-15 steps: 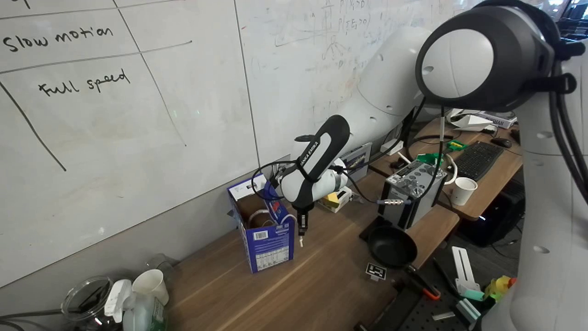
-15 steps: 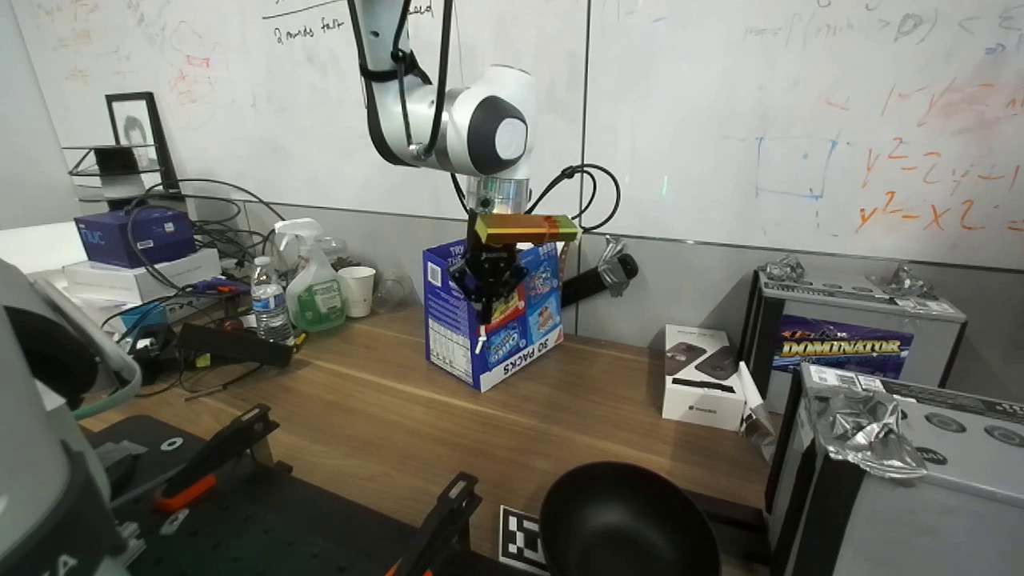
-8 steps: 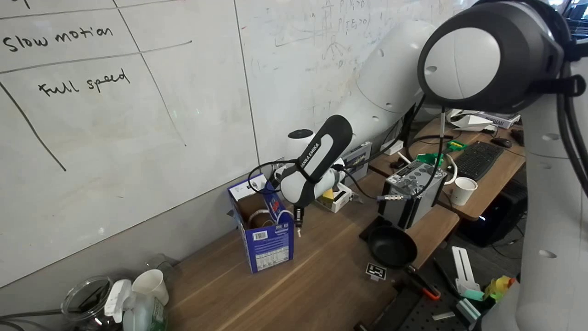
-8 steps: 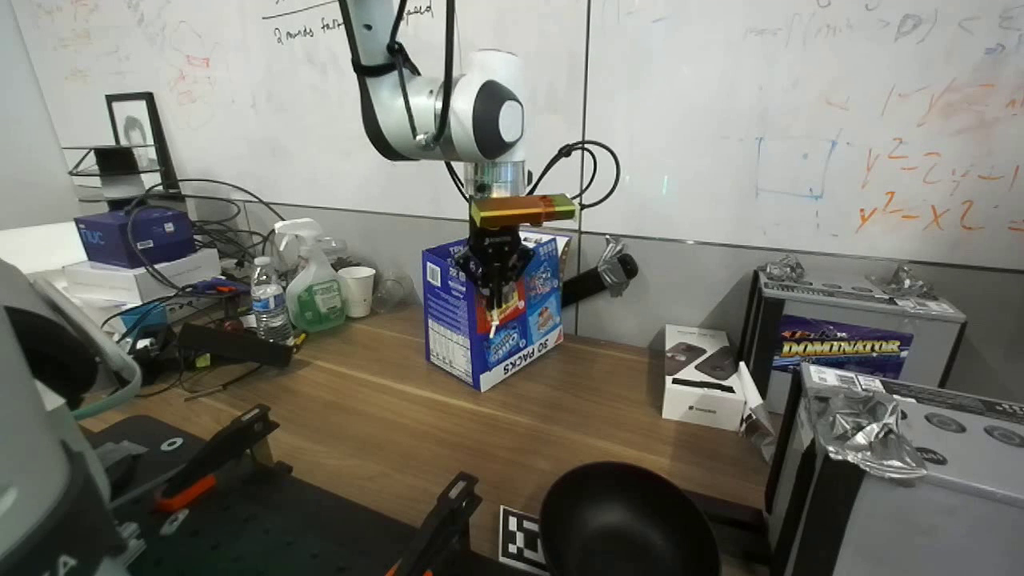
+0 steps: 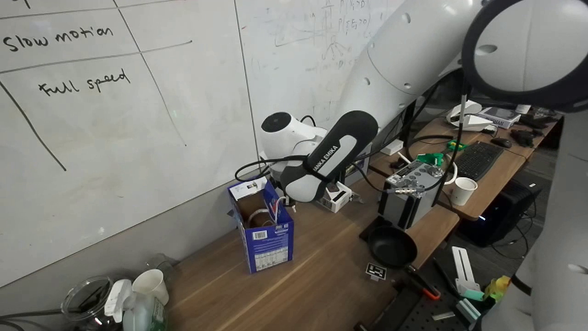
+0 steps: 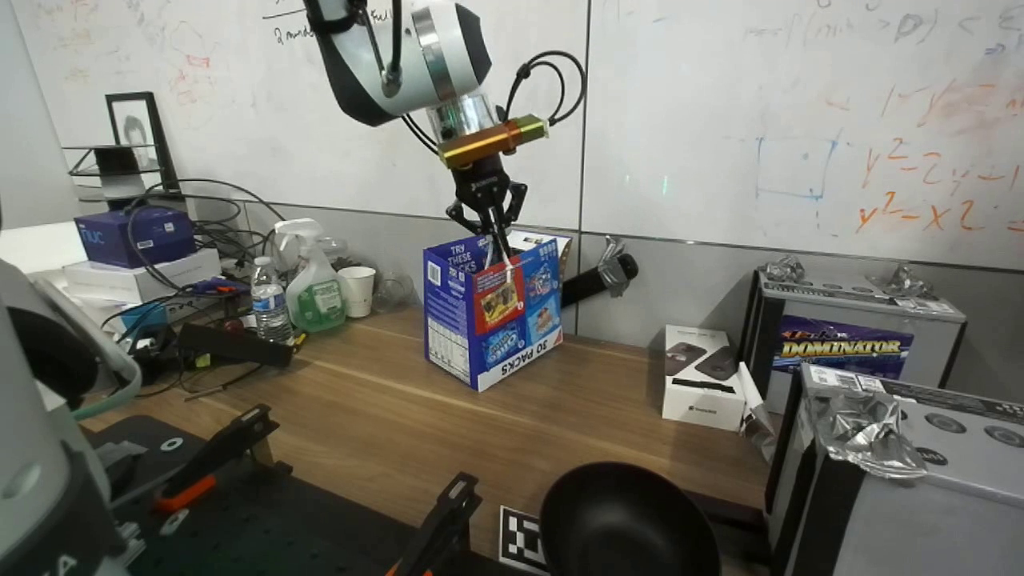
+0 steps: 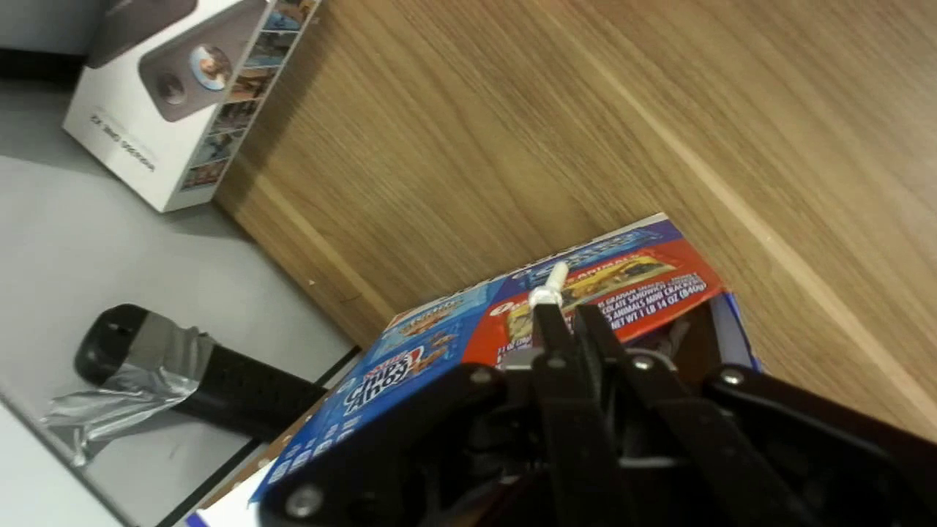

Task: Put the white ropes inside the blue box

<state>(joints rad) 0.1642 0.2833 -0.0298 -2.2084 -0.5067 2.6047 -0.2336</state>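
Note:
The blue box, a snack carton with an open top, stands on the table against the whiteboard wall; it also shows in an exterior view and the wrist view. My gripper is tilted at the box's top edge; in the wrist view its fingers are nearly together on a white rope. The rope's short end points down outside the box's printed face. The rest runs over the edge into the box. Another curved white rope part lies inside. The arm hides most of the gripper there.
A black taped rod sticks out from the wall beside the box. A white camera box and grey batteries stand on one side. A spray bottle and paper cup stand on the other. A black pan is nearer the robot.
My gripper has risen, tilted and moved from the front of the box's printed face to its top edge. The rope end has risen with it. The box stays almost in place.

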